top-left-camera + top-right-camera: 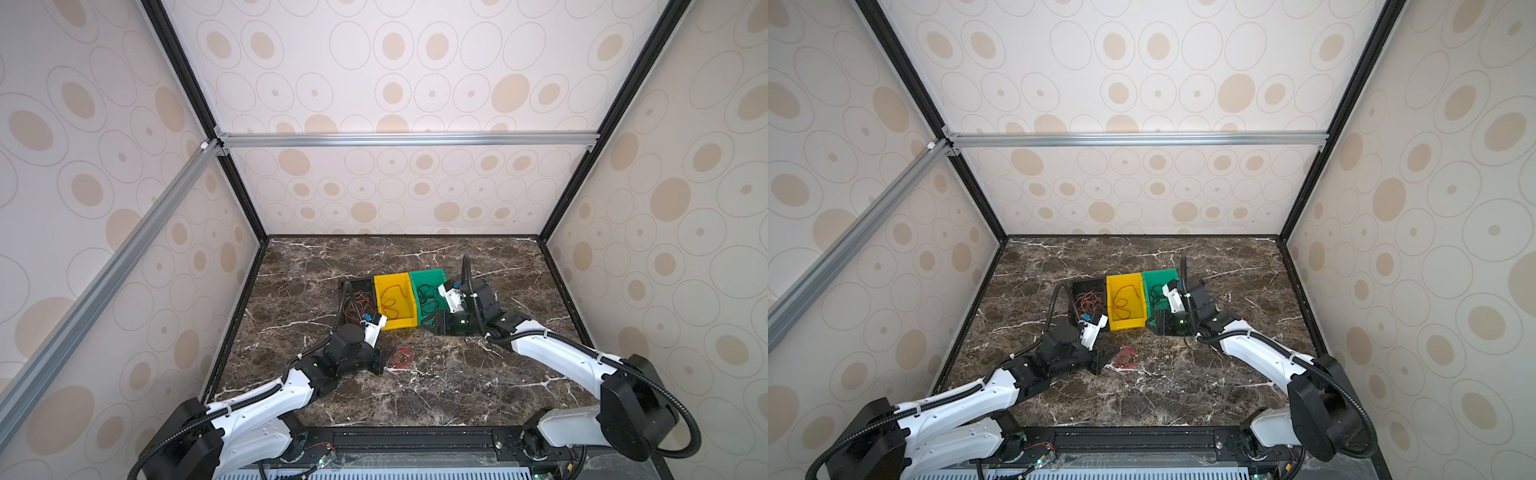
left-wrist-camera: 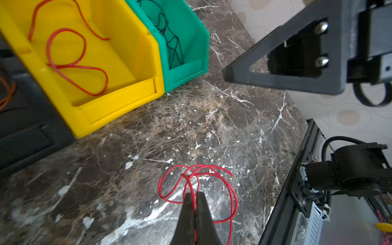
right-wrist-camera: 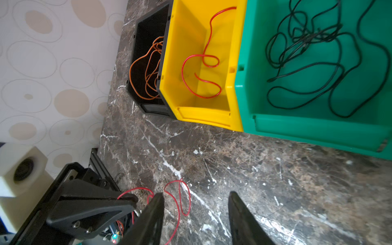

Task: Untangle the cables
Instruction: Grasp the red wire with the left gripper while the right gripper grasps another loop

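A tangle of thin red cable hangs over the marble table in front of the bins. My left gripper is shut on one strand of it, above the table. My right gripper hovers open just in front of the green bin, with nothing between its fingers and a red loop next to one fingertip. Another red cable lies in the yellow bin. Orange cables fill the black bin and black cables the green one.
Three bins stand side by side mid-table: black bin, yellow bin and green bin. Patterned walls enclose the table on three sides. A black frame rail runs along the front edge.
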Robot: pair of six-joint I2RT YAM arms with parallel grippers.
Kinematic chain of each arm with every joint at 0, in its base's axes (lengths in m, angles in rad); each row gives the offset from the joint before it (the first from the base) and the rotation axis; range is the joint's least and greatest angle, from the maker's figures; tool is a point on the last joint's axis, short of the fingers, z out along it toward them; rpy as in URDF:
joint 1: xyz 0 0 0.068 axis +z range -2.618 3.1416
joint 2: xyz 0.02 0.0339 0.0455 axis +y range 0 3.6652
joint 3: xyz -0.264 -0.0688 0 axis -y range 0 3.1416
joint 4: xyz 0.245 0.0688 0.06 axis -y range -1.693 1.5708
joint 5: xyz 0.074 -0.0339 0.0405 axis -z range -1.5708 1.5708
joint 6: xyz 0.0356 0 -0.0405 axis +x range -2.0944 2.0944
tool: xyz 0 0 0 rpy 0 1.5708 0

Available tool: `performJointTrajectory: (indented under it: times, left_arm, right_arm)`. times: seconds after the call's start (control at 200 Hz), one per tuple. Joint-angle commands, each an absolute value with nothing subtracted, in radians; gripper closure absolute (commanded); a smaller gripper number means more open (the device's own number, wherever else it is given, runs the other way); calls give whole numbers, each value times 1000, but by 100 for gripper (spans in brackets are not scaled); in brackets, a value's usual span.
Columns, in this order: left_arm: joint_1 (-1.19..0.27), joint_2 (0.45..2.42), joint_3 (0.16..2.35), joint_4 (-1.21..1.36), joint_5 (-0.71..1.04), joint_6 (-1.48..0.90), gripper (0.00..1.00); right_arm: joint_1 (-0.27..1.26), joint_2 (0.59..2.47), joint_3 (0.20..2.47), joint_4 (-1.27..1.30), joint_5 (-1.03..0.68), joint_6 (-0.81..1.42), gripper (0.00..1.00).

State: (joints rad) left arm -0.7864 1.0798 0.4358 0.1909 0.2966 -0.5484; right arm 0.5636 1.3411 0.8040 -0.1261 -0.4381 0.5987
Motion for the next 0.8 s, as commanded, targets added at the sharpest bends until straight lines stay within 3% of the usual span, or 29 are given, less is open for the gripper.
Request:
performJointTrajectory:
  times: [0.0,0.165,0.49,0.695,0.795]
  left_arm:
    - [-816,1115,486,271,302,-506,100]
    - [-833,1138,494,313,276,-511,100]
    - [-866,1134,497,338,234,-514,100]
    - [-869,1128,494,325,204,-512,100]
    - [-869,1116,492,317,185,-512,100]
  right_arm:
    - [581,1306,772,-107,-486,632,49]
    - [588,1299,732,-176,-420,634,47]
    - [639,1411,656,30,-541,765,48]
    - [669,1442,640,73,-542,799,67]
    - [668,1425,638,34,-493,786,83]
